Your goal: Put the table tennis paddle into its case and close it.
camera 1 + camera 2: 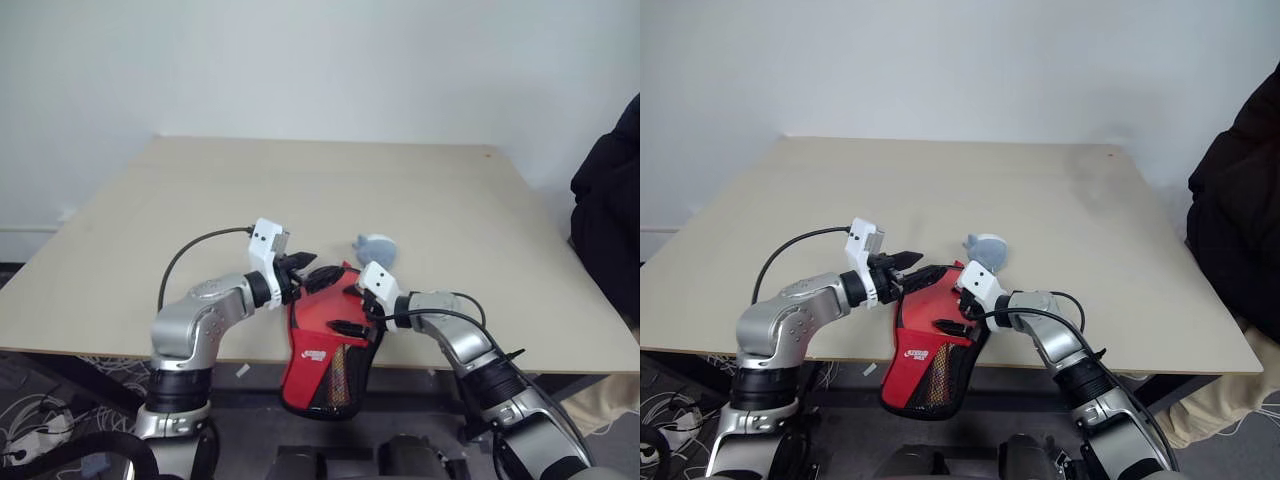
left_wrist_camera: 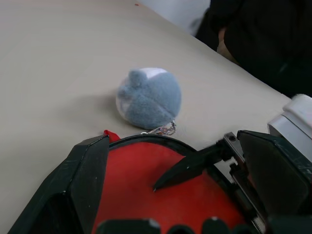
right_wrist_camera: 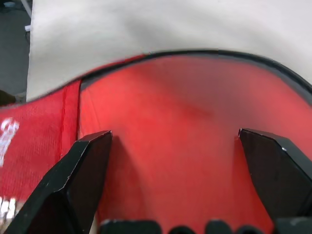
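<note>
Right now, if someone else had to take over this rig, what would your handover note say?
Left gripper: jaws open, holding nothing, at the round far end of the case.
Right gripper: jaws open, holding nothing, over the case's red top.
The case lies at the near edge of the table, its handle end hanging over that edge. A grey plush charm on a chain sits on the table just beyond it.
Paddle: no bat lies out on the table; whether it is inside the case I cannot tell.
Left: confirm the paddle is in, then check and finish the zip.
</note>
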Available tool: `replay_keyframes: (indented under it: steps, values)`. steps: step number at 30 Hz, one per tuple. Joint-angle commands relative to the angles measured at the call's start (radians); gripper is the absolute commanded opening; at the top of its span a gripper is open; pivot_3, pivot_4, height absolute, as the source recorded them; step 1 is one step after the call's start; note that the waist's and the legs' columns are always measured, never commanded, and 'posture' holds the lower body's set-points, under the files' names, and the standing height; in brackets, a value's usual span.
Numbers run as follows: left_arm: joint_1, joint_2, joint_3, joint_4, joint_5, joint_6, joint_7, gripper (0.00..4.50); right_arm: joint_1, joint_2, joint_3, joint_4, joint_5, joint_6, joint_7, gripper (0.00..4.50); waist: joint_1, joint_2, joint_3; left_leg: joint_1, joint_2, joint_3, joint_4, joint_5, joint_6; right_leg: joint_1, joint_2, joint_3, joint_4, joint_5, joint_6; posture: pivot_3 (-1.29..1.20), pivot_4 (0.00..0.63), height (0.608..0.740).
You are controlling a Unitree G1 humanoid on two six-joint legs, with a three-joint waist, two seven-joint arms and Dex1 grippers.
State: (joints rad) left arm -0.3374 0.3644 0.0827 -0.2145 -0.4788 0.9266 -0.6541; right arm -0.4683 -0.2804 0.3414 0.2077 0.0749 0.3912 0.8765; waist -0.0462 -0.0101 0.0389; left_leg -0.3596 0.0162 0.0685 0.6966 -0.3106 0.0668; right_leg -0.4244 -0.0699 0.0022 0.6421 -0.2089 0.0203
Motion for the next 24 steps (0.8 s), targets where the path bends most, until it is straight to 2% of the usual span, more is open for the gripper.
replay_keyframes:
  steps: [1, 11, 18, 24]
  values:
    - [0.011, 0.031, 0.006, -0.031, 0.004, -0.043, 0.005, 4.47, -0.040, -0.055, -0.045, 0.003, 0.010, -0.004, 0.029, 4.50, 0.001, 0.000, 0.000, 0.000, 0.000, 0.000, 0.000, 0.000, 0.000, 0.000, 0.000, 0.000, 0.000, 0.000, 0.000, 0.00, 0.000, 0.740]
    - [0.029, -0.006, -0.064, 0.066, 0.060, -0.178, 0.042, 4.47, -0.194, -0.162, -0.106, 0.207, 0.007, -0.109, 0.112, 4.50, 0.002, 0.000, 0.000, -0.001, -0.004, 0.001, 0.000, 0.001, 0.002, 0.000, 0.001, 0.000, -0.002, 0.000, 0.000, 0.00, 0.000, 0.740]
    - [0.037, -0.045, -0.153, 0.134, 0.103, -0.248, 0.028, 4.47, -0.290, -0.173, -0.126, 0.296, 0.015, -0.158, 0.164, 4.50, 0.001, 0.000, 0.000, -0.001, -0.004, 0.002, 0.000, 0.001, 0.002, -0.001, 0.001, 0.001, -0.001, 0.000, 0.000, 0.00, 0.000, 0.740]
    - [0.030, -0.061, -0.192, 0.180, 0.129, -0.288, 0.023, 4.47, -0.380, -0.139, -0.155, 0.403, 0.007, -0.211, 0.122, 4.50, 0.001, 0.000, 0.000, -0.001, -0.003, 0.002, 0.000, 0.001, 0.003, -0.001, 0.001, 0.001, -0.001, 0.001, 0.000, 0.00, 0.000, 0.740]
